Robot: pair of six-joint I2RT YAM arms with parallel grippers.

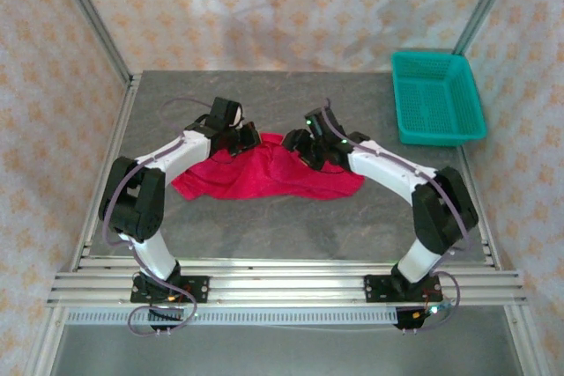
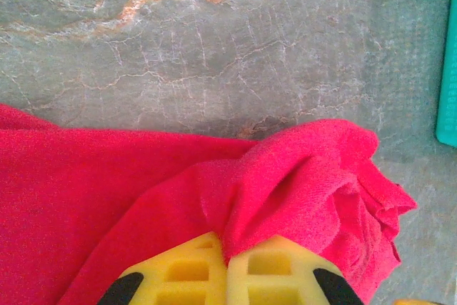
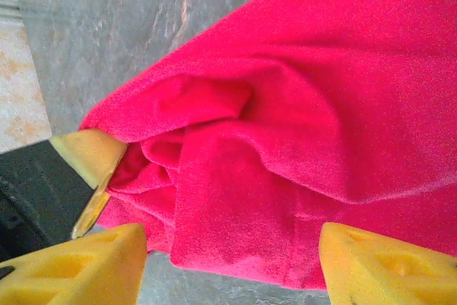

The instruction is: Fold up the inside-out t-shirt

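The bright red t-shirt (image 1: 264, 175) lies crumpled in a low heap in the middle of the grey table. My left gripper (image 1: 248, 140) sits at the heap's far edge. In the left wrist view its yellow fingers (image 2: 178, 269) are shut on a raised fold of the t-shirt (image 2: 300, 176). My right gripper (image 1: 298, 145) is just to the right of it, over the same far edge. Its jaws stand open in the right wrist view, one yellow finger (image 3: 86, 266) at each side of a folded flap of the t-shirt (image 3: 321, 105), not pinching it. The left gripper's yellow fingertip (image 3: 89, 151) shows close by.
A teal plastic basket (image 1: 438, 97) stands at the back right corner, apart from the cloth; its edge (image 2: 448, 69) shows in the left wrist view. Bare grey marbled table (image 1: 291, 226) lies in front of the shirt. Patterned walls close in the back and sides.
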